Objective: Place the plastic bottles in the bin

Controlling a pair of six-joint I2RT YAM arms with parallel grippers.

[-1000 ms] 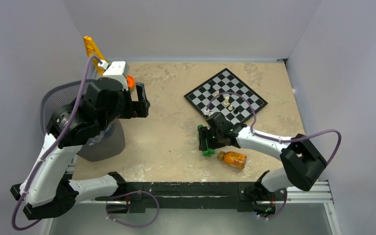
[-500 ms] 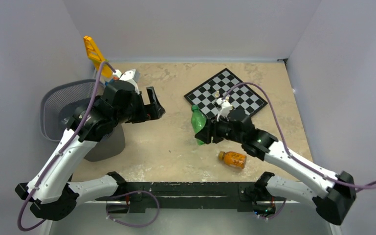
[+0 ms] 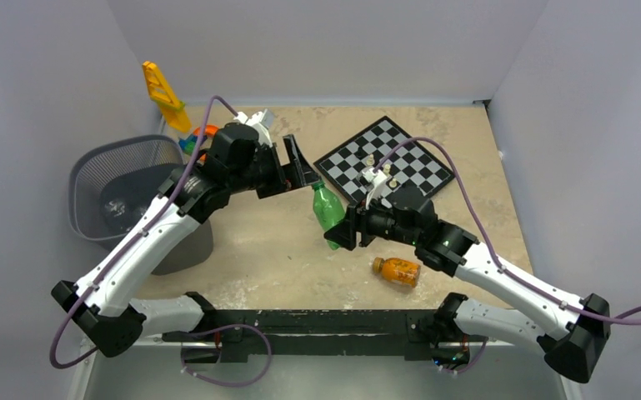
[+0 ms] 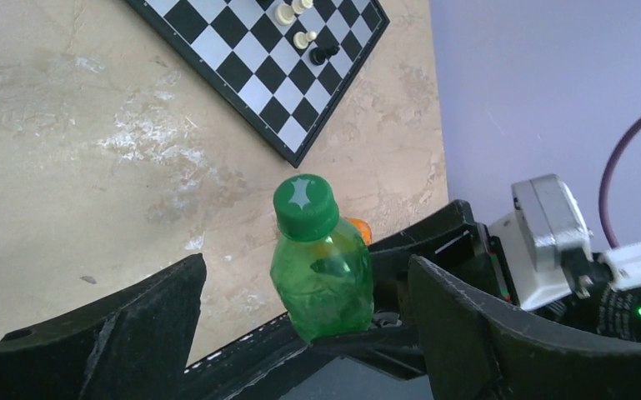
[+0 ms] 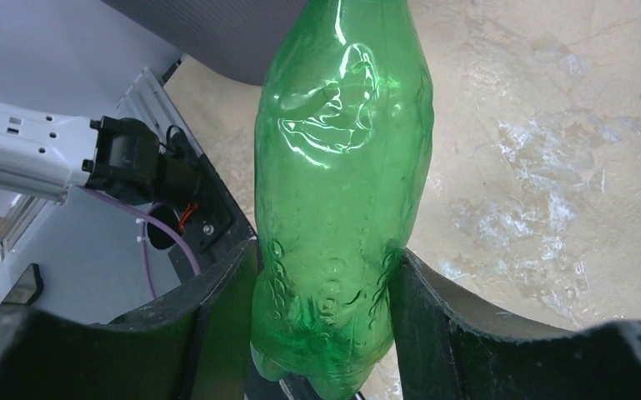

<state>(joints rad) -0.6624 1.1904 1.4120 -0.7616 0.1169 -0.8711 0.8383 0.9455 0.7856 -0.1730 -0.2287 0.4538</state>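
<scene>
My right gripper is shut on the lower body of the green bottle and holds it above the table, cap pointing up and to the back. In the right wrist view the green bottle is clamped between both fingers. My left gripper is open just left of the cap. In the left wrist view the green bottle stands between its spread fingers, untouched. The short orange bottle lies on the table near the front. The bin stands at the left, with something clear inside it.
A chessboard with a few pieces lies at the back right. A yellow toy and an orange toy sit at the back left. The black rail runs along the front edge.
My right gripper has lifted the green bottle off the table and carried it left. My left arm has swung from above the bin across to the right, up to the bottle's cap.
</scene>
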